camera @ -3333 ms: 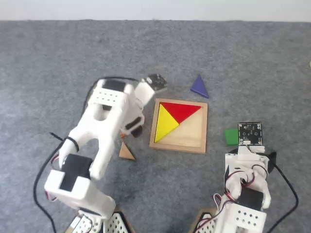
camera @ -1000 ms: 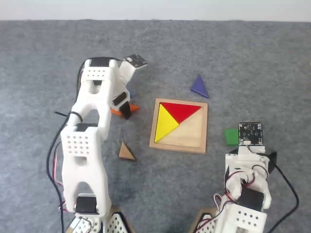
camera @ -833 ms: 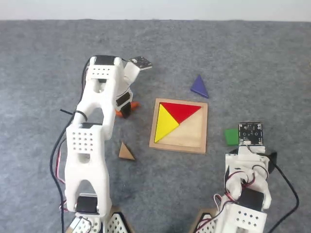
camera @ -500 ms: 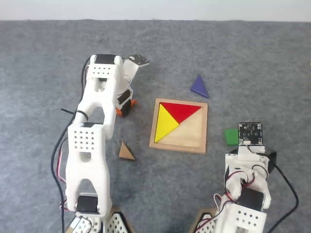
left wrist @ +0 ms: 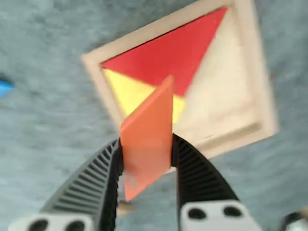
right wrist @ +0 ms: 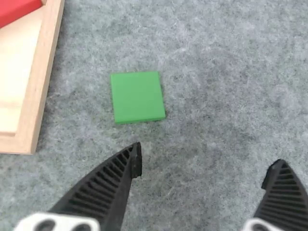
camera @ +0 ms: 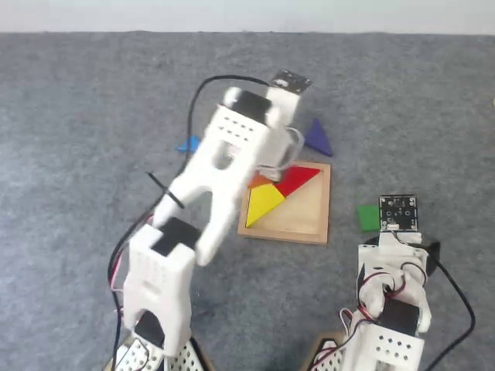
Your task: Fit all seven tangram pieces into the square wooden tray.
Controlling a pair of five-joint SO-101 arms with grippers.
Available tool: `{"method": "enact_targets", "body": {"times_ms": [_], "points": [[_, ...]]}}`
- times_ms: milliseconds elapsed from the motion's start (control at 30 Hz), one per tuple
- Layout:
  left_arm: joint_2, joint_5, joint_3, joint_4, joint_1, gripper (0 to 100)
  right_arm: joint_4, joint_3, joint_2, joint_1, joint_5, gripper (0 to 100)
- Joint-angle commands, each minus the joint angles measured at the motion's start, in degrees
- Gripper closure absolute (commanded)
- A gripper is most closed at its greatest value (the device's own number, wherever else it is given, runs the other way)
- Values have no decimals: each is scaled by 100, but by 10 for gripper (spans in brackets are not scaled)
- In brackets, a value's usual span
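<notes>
The square wooden tray point(camera: 308, 216) holds a red triangle point(camera: 299, 177) and a yellow triangle point(camera: 263, 202). My left gripper point(camera: 267, 173) hangs over the tray's left part, shut on an orange piece point(left wrist: 148, 122) that lies flat between its fingers point(left wrist: 111, 161), above the yellow triangle point(left wrist: 120, 87) and red triangle point(left wrist: 168, 50). A purple triangle point(camera: 317, 137) lies behind the tray and a blue piece point(camera: 188, 144) to its left. A green square point(right wrist: 137, 96) lies right of the tray point(right wrist: 30, 96), just ahead of my open right gripper point(right wrist: 207, 161).
The front right part of the tray point(left wrist: 226, 91) is bare wood. The left arm point(camera: 209, 193) stretches across the carpet left of the tray and hides what lies beneath it. The right arm point(camera: 392, 267) rests at the near right.
The left arm swung from the carpet left of the tray to over the tray, carrying the orange piece. The blue piece now shows where it was. The right arm stayed still.
</notes>
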Motion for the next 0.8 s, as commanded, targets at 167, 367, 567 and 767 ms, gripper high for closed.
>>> {"method": "enact_targets", "body": {"times_ms": [167, 367, 567, 767], "points": [[-149, 1960, -66, -677, 756, 988, 13, 105, 13, 101, 62, 608], [914, 2048, -347, -1160, 993, 988, -40, 79, -31, 602, 62, 608], [1881, 2031, -1455, -659, 985, 987, -40, 97, -31, 549, 281, 608], [2804, 1635, -2949, 290, 1002, 836, 13, 97, -31, 347, 299, 608]]}}
